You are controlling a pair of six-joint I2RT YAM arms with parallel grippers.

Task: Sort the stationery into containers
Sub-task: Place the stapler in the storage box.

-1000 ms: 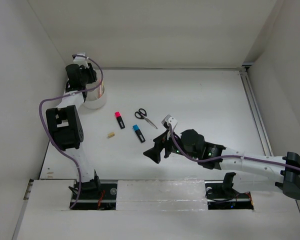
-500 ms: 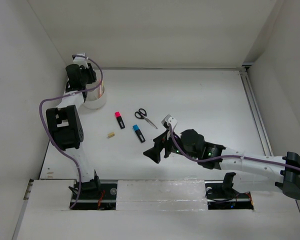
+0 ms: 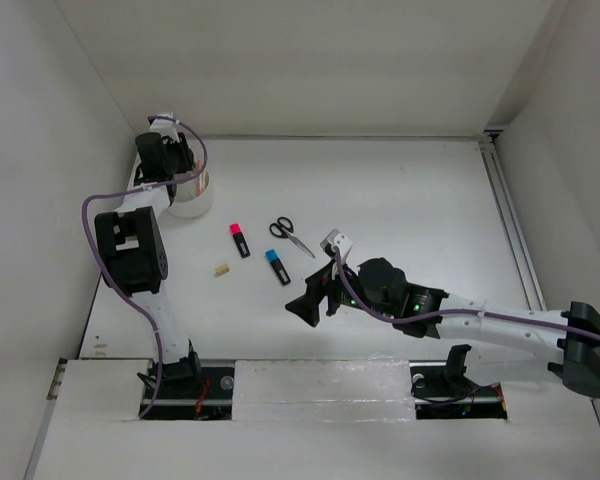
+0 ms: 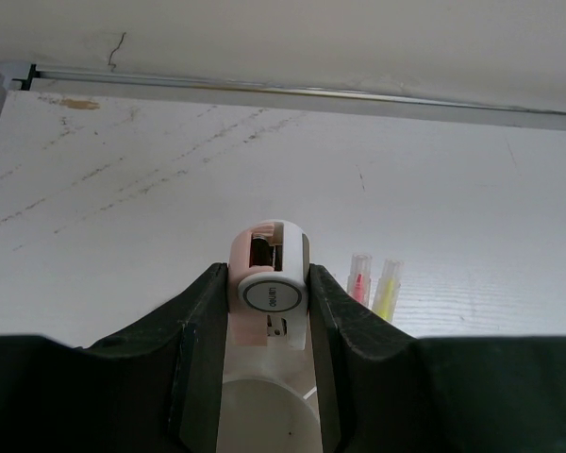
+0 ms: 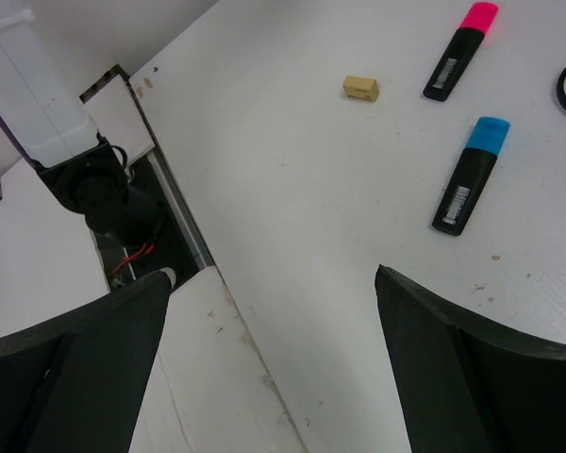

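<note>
Left claw [image 3: 168,160] has shifted a touch over the white tub [image 3: 193,203] at the far left of the surface [image 3: 410,200]; right arm barely moved. From the left wrist I see that claw [image 4: 269,283] pinching a small pink-and-white piece [image 4: 272,293] above the tub [image 4: 269,415]. Pink pencil [image 4: 358,283] and yellow pencil [image 4: 387,288] stand upright just beside it, bases hidden. Right claw [image 3: 305,308] hangs spread wide [image 5: 272,283], holding nothing. Still loose on the surface: pink highlighter [image 3: 240,240], blue highlighter [image 3: 278,267], scissors [image 3: 291,236], beige eraser [image 3: 221,269]. The blue highlighter [image 5: 472,175] is nearest the right claw, the eraser [image 5: 360,88] farther off.
</note>
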